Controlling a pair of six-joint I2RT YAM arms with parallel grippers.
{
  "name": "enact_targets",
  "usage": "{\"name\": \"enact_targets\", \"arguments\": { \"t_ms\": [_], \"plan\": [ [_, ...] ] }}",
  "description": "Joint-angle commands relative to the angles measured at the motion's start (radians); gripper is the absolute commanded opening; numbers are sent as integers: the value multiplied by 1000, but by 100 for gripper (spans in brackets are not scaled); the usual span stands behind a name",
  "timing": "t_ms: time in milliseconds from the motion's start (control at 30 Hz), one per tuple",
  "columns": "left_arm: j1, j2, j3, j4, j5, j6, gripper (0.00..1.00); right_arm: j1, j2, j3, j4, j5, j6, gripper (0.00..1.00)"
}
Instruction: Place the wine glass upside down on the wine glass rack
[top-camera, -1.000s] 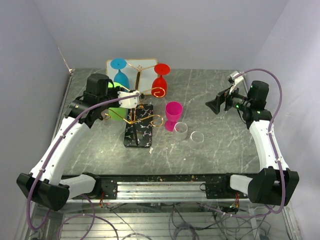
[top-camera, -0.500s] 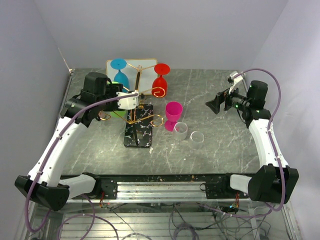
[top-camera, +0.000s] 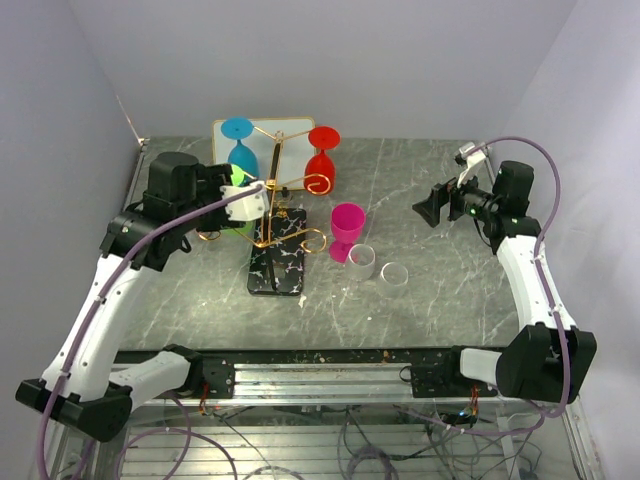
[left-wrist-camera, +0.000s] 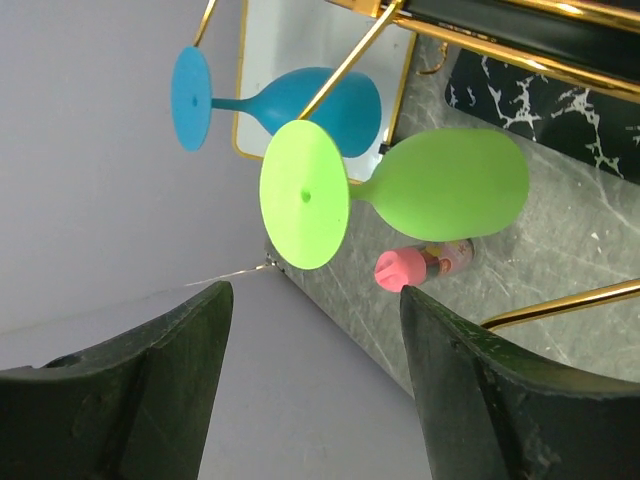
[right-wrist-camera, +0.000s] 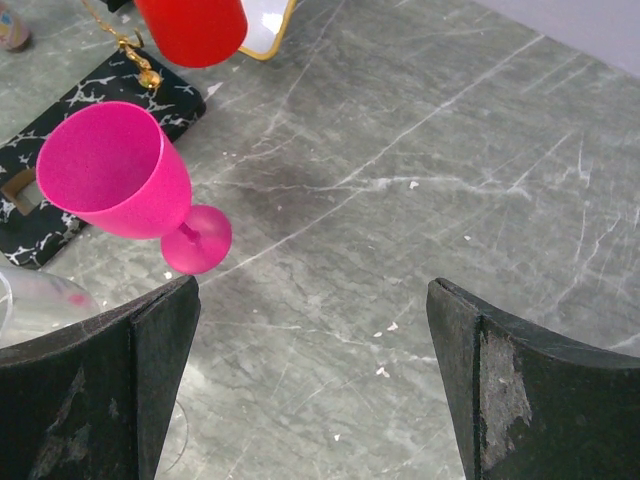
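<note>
Green wine glass (left-wrist-camera: 440, 185) hangs upside down on the wine glass rack (top-camera: 277, 262).
Stem vertical, foot up; left gripper (left-wrist-camera: 315, 297) and right gripper (right-wrist-camera: 312, 290) both gape wide, holding nothing.

White arms (top-camera: 110, 290) (black joints (top-camera: 170, 180), purple cables (top-camera: 527, 139))

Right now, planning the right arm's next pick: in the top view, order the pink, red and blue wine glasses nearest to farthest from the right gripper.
From the right gripper:
1. Pink wine glass, upright, right of the wine glass rack.
2. Red wine glass, hanging at the rack's far right.
3. Blue wine glass, hanging at its far left.
</note>
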Motion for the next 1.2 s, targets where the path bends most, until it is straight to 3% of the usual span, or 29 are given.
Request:
{"name": "enact_targets", "arguments": {
  "t_ms": [0, 300, 467, 667, 900, 1167],
  "plan": [
    [-6, -56, 8, 103, -28, -128, 78, -7, 18, -7, 4, 38, -21, 96],
    [17, -204, -61, 314, -230, -462, 84, -1, 29, 75, -75, 53, -38, 94],
    [82, -281, -105, 348, -213, -642, 92, 44, 84, 191, -209, 62, -82, 91],
    [165, -252, -85, 291, -108, -862, 96, 169, 138, 283, -315, 167, -151, 89],
    [239, -244, -134, 303, -35, -929, 97, 369, 248, 363, -314, 364, -99, 85],
    [301, -233, -152, 317, -4, -933, 97, 451, 374, 475, -352, 483, -3, 74]
  ]
}}
